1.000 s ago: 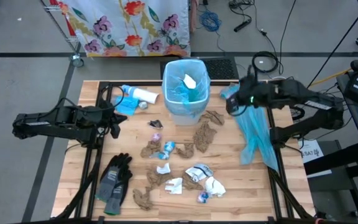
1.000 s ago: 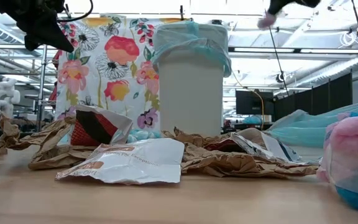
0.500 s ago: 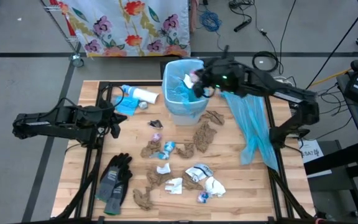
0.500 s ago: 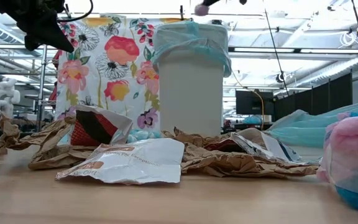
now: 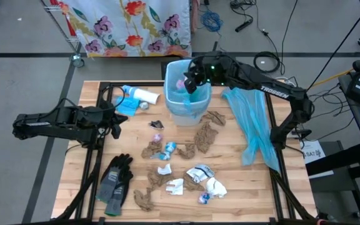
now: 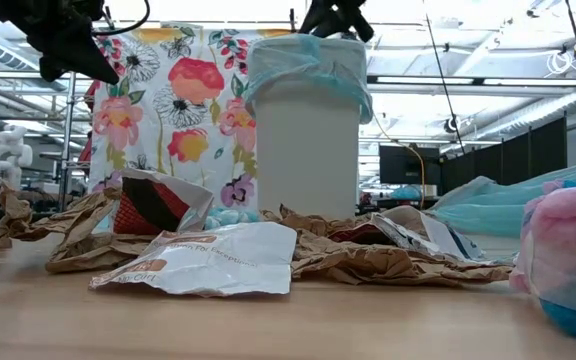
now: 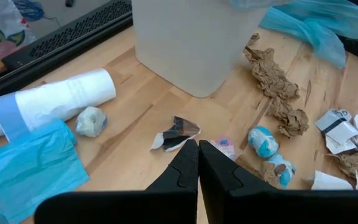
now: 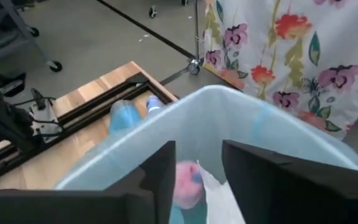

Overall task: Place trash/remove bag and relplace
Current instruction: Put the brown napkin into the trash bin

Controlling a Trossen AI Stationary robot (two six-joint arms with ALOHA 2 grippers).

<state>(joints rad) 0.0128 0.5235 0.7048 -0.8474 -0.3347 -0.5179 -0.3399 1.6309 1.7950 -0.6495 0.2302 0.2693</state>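
Trash (image 5: 181, 83) falls inside the bin rim (image 5: 169, 70), beneath the spread right hand (image 5: 192, 80).

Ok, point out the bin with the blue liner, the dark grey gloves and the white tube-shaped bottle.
white bin with blue liner (image 5: 179, 114): high view, on its front wall.
dark grey gloves (image 5: 114, 178): high view, on the palm area.
white tube-shaped bottle (image 5: 145, 96): high view, on its body.

Right claw (image 5: 191, 82) fills bin (image 5: 175, 107) mouth; trash (image 5: 179, 160) litters table centre; bare wood (image 5: 295, 197) along right edge.
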